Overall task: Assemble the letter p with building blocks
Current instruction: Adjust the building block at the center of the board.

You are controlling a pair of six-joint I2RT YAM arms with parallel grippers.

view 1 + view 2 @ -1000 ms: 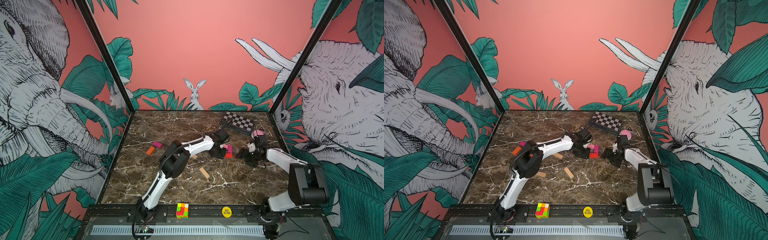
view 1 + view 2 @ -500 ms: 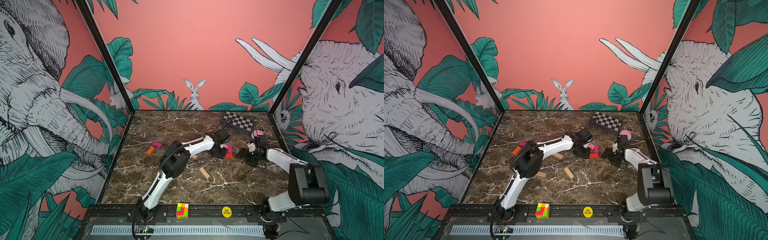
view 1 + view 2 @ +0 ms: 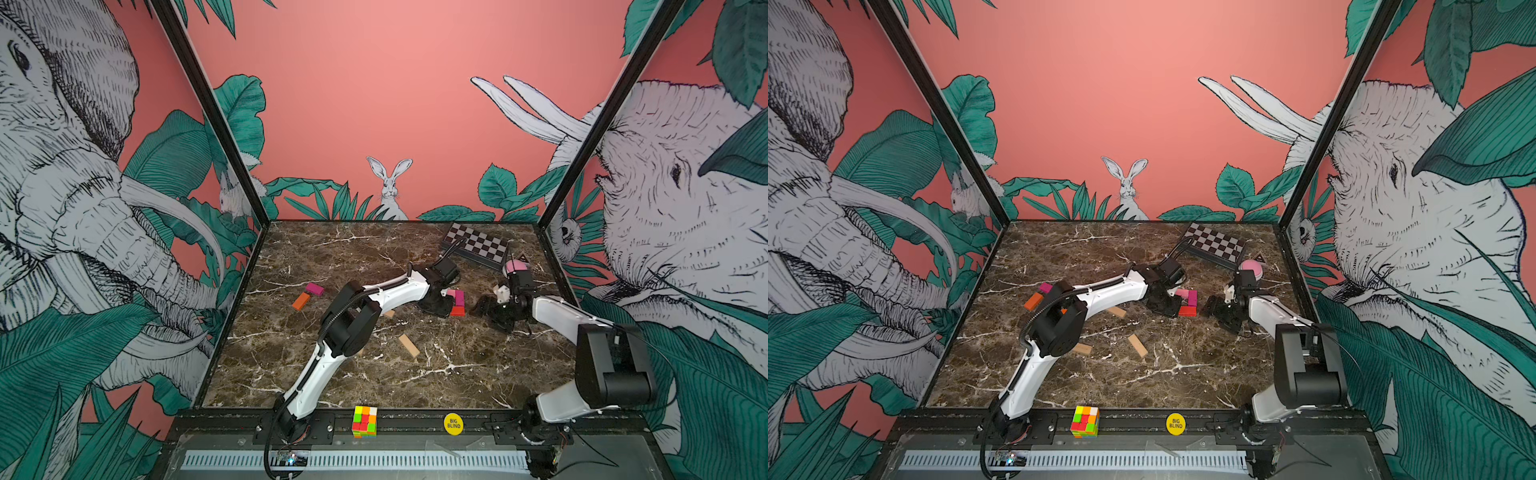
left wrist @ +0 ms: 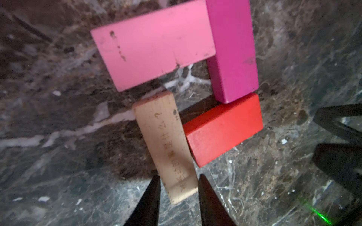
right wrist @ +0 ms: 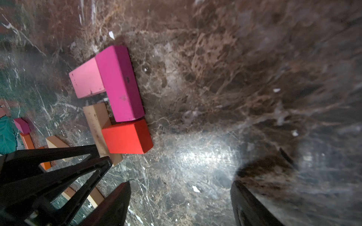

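Note:
Pink block (image 4: pixel 154 45), magenta block (image 4: pixel 232 49) and red block (image 4: pixel 223 129) lie flat in a C shape on the marble. A tan block (image 4: pixel 166 144) lies along the open side, touching the red one. My left gripper (image 4: pixel 179 178) is part open around the tan block's near end, low over the table. In both top views this cluster (image 3: pixel 457 301) (image 3: pixel 1187 301) sits right of centre, half hidden by the left gripper (image 3: pixel 438 305). My right gripper (image 5: pixel 180 185) stands open and empty just right of the cluster, also seen from above (image 3: pixel 1214 307).
Loose blocks lie to the left and front: magenta (image 3: pixel 314 288), orange (image 3: pixel 301 301), tan (image 3: pixel 409 346), another tan (image 3: pixel 1080 349). A checkered box (image 3: pixel 478 245) stands at the back right. A puzzle cube (image 3: pixel 364 422) and a yellow disc (image 3: pixel 453 423) rest on the front rail.
The left gripper's jaws have narrowed around the tan block's end. Both arms have hardly moved, and the blocks lie where they did.

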